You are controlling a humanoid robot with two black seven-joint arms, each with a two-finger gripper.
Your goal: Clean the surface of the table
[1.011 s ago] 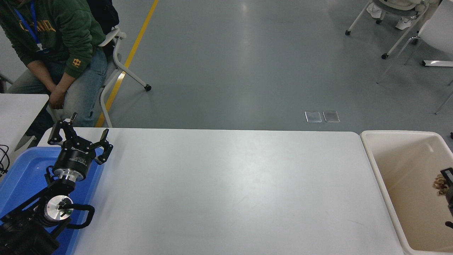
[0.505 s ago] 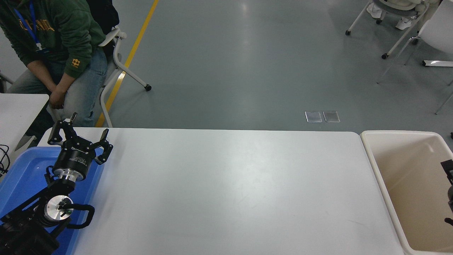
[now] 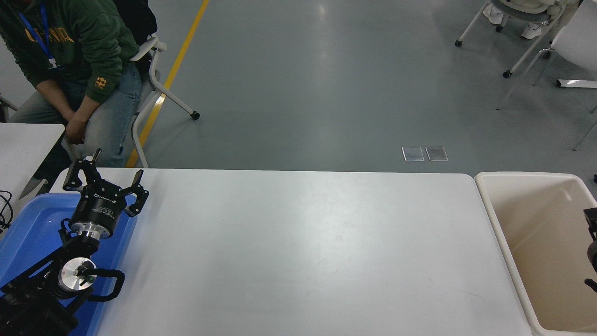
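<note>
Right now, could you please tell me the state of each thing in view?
Table: bare, nothing on it.
Blue tray: on the table's left end, under the left arm.
Beige bin: at the table's right, open.
Left gripper: open, holding nothing.
Right arm: at the right edge, gripper partly visible.

One high head view looks forward, down over the table surface (image 3: pixel 298 252).

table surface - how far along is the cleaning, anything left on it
The table surface shows nothing lying on it, so clearing looks done. The right gripper sits at the picture's right edge over the beige bin, nothing visible in it. The left gripper is parked open over the blue tray.
</note>
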